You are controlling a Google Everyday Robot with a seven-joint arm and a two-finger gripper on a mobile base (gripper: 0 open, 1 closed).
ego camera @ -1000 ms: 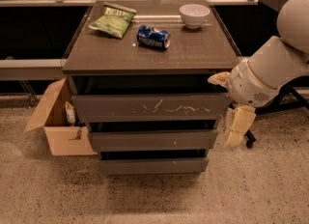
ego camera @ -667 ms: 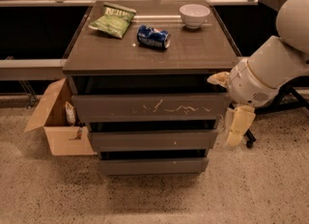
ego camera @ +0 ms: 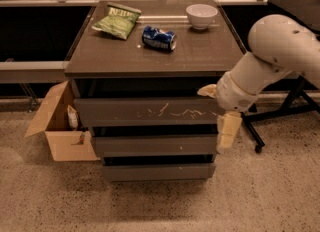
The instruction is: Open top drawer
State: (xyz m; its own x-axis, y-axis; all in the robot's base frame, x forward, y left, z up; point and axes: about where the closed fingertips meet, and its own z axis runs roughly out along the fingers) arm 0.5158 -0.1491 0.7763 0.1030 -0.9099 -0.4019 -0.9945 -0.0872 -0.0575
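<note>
Looking mid-frame, the top drawer point(ego camera: 150, 111) sits just under the bench point(ego camera: 200, 51). It looks hard and smooth with no handle, so I'd hook its top edge. The hand point(ego camera: 218, 110) is spread wide at its right end.

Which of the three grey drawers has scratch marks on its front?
The top drawer: the widest one, with pale squiggles across its front. The two drawers below are plain. The gripper is at its right end.
</note>
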